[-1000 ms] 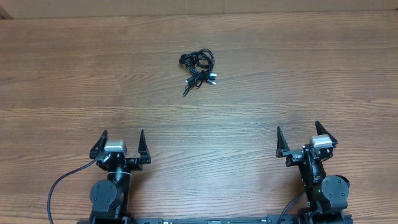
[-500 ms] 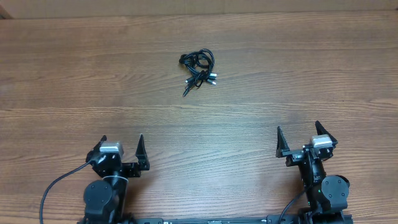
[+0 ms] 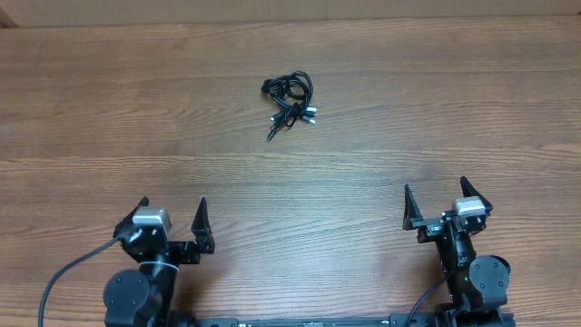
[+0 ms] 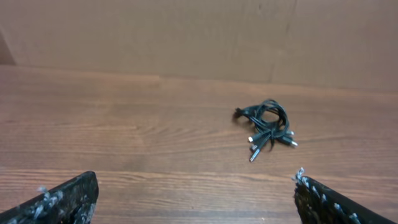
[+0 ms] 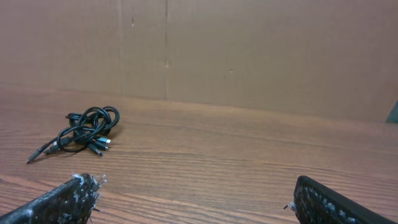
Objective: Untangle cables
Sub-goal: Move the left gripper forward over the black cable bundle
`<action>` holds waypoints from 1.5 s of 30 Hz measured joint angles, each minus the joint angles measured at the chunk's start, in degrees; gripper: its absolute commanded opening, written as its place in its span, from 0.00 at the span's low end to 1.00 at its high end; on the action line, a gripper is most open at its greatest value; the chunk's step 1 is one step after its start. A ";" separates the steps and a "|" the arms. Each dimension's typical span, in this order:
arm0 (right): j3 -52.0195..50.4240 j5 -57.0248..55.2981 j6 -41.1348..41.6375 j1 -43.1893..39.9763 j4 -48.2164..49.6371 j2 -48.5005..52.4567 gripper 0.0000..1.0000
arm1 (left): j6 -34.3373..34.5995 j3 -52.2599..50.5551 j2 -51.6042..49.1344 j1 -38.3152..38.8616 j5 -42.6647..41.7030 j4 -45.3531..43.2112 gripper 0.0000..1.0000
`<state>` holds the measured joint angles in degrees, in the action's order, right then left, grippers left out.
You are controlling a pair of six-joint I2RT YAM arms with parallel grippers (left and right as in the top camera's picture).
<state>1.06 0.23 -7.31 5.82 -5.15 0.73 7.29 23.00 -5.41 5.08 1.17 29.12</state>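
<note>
Black, thin cables (image 3: 290,99) lie knotted far off, probably light and floppy, best pinched at a loose plug-end tail; left gripper (image 3: 172,203) and right gripper (image 3: 435,186) both gape open.

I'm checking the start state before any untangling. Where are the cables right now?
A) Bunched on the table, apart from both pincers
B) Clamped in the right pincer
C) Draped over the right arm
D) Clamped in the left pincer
A: the cables lie in a small knot on the table, far from the open left pincer and the open right pincer.
</note>
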 measured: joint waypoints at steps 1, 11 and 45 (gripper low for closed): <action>0.00 -0.02 0.00 0.00 -0.02 0.00 1.00 | 0.04 1.07 -1.55 0.00 -0.17 0.22 1.00; 0.00 -0.02 -0.02 0.00 0.00 0.00 1.00 | 0.09 12.24 -21.33 0.00 -4.00 3.04 1.00; 0.00 0.00 -0.02 0.00 0.02 0.00 1.00 | 1.60 69.94 -89.35 10.97 -9.55 29.22 1.00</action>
<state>1.06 0.23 -7.33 5.82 -5.13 0.73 8.88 92.95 -94.76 16.05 -8.38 58.35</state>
